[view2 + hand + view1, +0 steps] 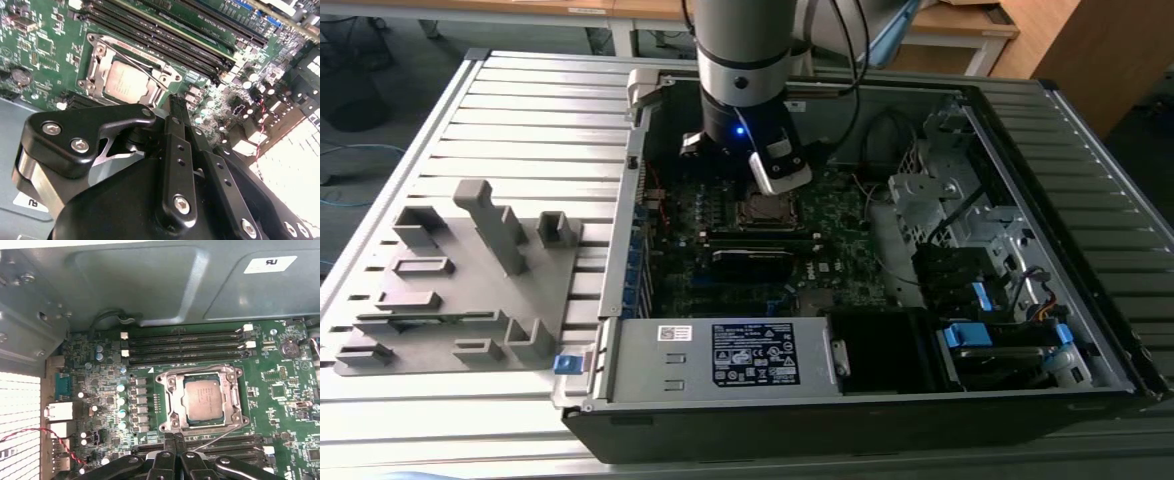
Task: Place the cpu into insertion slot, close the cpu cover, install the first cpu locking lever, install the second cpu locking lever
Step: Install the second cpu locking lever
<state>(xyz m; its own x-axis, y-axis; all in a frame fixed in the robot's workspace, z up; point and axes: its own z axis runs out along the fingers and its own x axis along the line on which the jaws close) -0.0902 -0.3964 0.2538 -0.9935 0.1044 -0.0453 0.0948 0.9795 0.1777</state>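
The arm [744, 60] comes straight down from above into the open computer case [854, 400], its grey wrist column upright and a blue light glowing low on it, with the gripper [774, 195] hanging just over the dark green motherboard [841, 215]. In both wrist views the gripper's [174, 439] slim black fingers [176, 112] are pressed together with no gap between the tips, and nothing is pinched in them. Their tips sit right at the edge of the insertion slot [172, 405], near one corner of its shiny metal rim. The cpu [202, 399] already lies flat inside the slot, a small square chip with a dull silver-grey top, just beyond the fingertips and not touched by them. The cpu cover [231, 390], a thin silver frame with a square cut-out, lies down around the chip so that the metal top shows through the opening. A thin wire locking lever [216, 436] slants across the slot's side nearest the gripper; whether it is latched I cannot tell. Long black memory slots [185, 345] run parallel on the far side of the socket. The case stands on a ribbed metal counter [520, 110], where a grey plastic fixture [460, 280] with upright blocks rests toward the exterior view's left.
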